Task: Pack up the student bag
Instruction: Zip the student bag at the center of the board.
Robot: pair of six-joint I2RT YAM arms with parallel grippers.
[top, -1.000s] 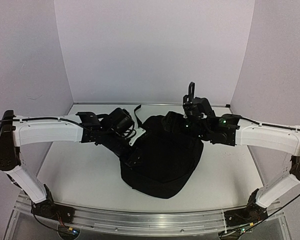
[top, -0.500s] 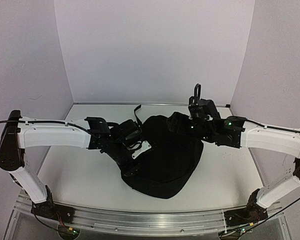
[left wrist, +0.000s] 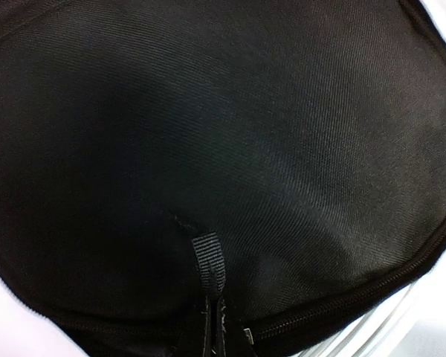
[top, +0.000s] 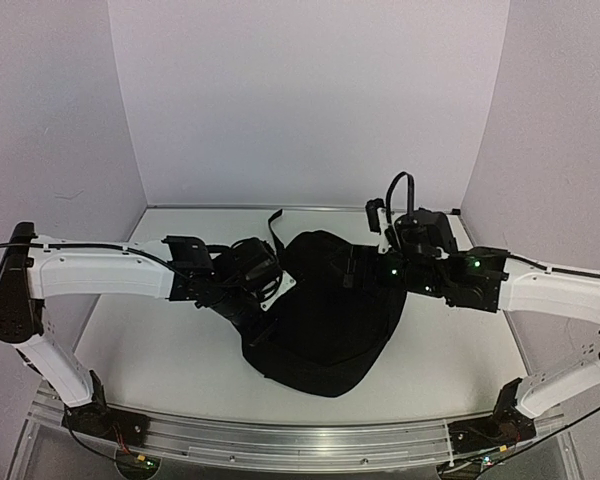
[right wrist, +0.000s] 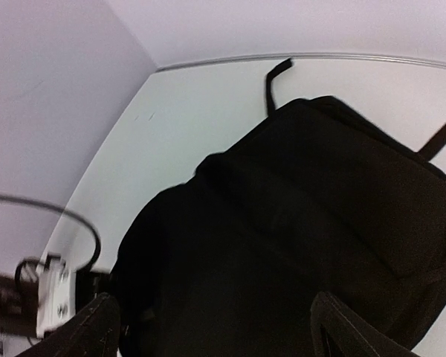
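The black bag [top: 330,320] lies in the middle of the table [top: 150,340], its straps [right wrist: 277,80] trailing toward the far edge. The left gripper [left wrist: 214,331] is down at the bag's left edge with its jaws pinched shut on a grey tab [left wrist: 207,256], just above the zipper [left wrist: 342,297] that runs along the seam. The right gripper [right wrist: 219,327] hangs over the bag's far right part, its fingers [right wrist: 97,327] spread wide and holding nothing, with black fabric showing between them.
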